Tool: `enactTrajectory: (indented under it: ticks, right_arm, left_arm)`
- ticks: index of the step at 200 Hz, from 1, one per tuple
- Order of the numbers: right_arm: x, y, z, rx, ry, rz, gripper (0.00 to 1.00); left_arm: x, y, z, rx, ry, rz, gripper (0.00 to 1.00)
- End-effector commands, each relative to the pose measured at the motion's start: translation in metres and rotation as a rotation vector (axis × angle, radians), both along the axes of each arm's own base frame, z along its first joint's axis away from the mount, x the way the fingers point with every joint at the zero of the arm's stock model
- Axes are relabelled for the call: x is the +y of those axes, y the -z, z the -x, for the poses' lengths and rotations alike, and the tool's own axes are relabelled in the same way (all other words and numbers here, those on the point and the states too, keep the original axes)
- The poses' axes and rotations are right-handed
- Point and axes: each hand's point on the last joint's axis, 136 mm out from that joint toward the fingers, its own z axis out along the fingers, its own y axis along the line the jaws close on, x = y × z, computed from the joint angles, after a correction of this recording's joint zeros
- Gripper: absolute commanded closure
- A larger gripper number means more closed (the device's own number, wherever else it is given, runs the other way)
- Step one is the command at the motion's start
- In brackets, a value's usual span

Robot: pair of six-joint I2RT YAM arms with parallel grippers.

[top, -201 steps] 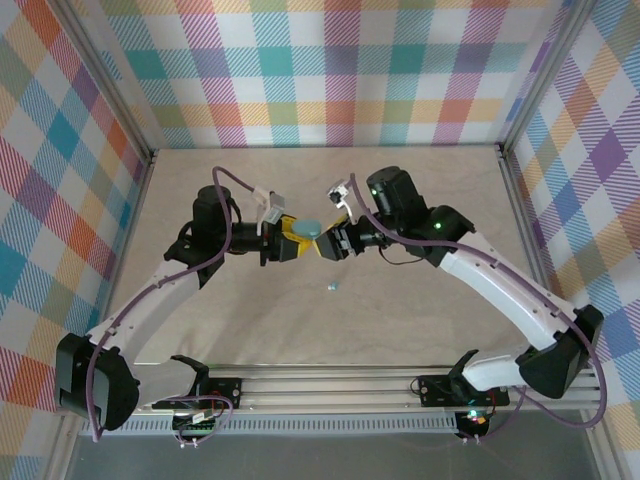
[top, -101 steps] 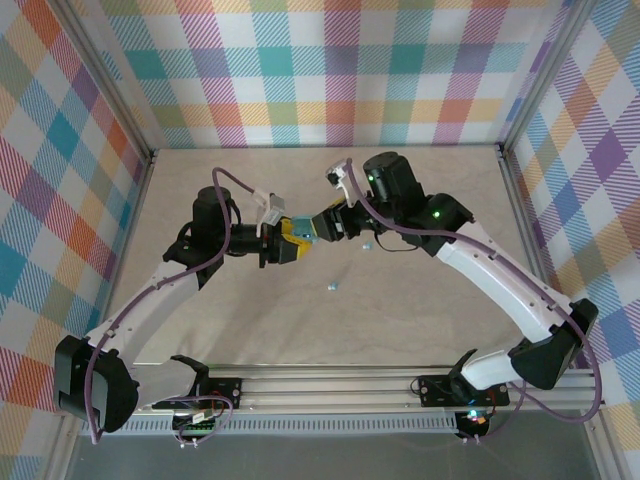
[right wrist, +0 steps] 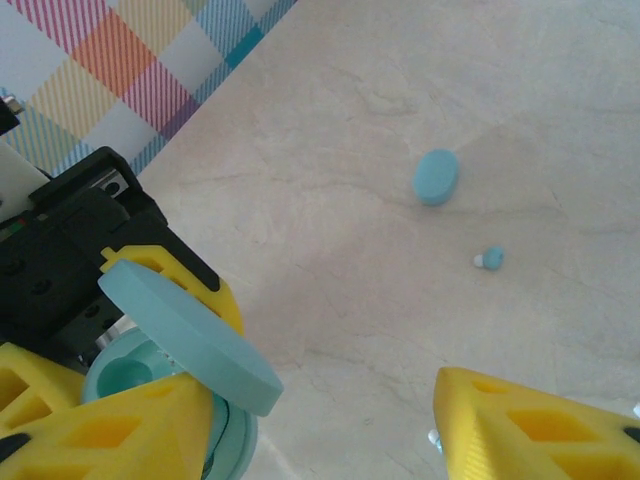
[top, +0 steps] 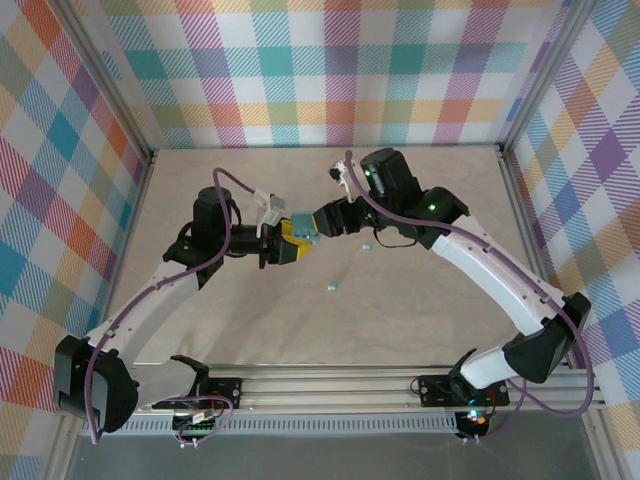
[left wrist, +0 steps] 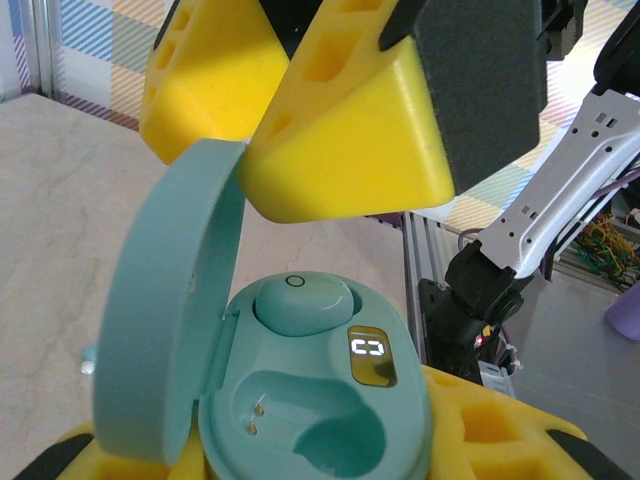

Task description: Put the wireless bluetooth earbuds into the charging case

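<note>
**Mia:** Is the job done yet?

**Ben:** No, not yet. The left gripper (top: 290, 243) is squeezed onto the charging case (left wrist: 315, 400) and holds it. The lid (left wrist: 160, 330) stands open.

**Mia:** Is anything inside?

**Ben:** I think one earbud (left wrist: 300, 303) sits in the far slot. It looks round and snug in there. The near slot (left wrist: 305, 430) is empty, and you can see two little metal dots in it.

**Mia:** Where are the other ones?

**Ben:** A loose earbud (right wrist: 489, 258) lies on the table (top: 220, 320), well apart from the case. A bigger teal oval piece (right wrist: 436, 177) lies near it.

**Mia:** What about the right gripper?

**Ben:** The right gripper (top: 318, 222) is just above the case. Its yellow fingers (left wrist: 345, 150) are partly open with nothing between them. One finger seems to touch the top edge of the lid.

**Mia:** So what is left?

**Ben:** My guess is about half. A loose earbud must be picked up and put in the empty slot. Maybe the lid gets closed after that.
</note>
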Motion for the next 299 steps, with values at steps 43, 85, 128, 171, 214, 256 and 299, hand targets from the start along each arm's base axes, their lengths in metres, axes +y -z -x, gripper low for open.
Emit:
enactTrajectory:
  ticks: [43, 85, 128, 171, 214, 256, 299]
  right_arm:
    - [0.001, -0.022, 0.014, 0.002, -0.04, -0.09, 0.38]
    - [0.001, -0.02, 0.016, 0.005, -0.052, -0.087, 0.38]
    - [0.004, -0.013, 0.013, 0.016, -0.058, -0.068, 0.37]
    - [0.004, 0.002, 0.001, 0.003, -0.043, -0.016, 0.37]
    - [0.002, 0.015, -0.015, 0.05, 0.014, 0.016, 0.38]
    - [0.002, 0.006, -0.013, 0.094, 0.004, -0.036, 0.37]
    - [0.003, 0.005, -0.008, 0.134, -0.03, -0.054, 0.37]
  left_arm:
    - [-0.002, -0.006, 0.0, -0.018, 0.005, 0.004, 1.0]
    - [-0.003, -0.007, -0.002, -0.017, 0.006, 0.008, 1.0]
    - [-0.003, -0.007, -0.003, -0.01, 0.005, 0.011, 1.0]
    - [-0.004, -0.009, -0.003, -0.01, 0.016, 0.024, 1.0]
    - [-0.004, -0.008, 0.001, -0.01, 0.03, 0.03, 1.0]
    - [-0.005, 0.002, -0.008, 0.015, -0.001, 0.008, 1.0]
    - [-0.008, 0.006, -0.025, 0.036, -0.011, 0.003, 1.0]
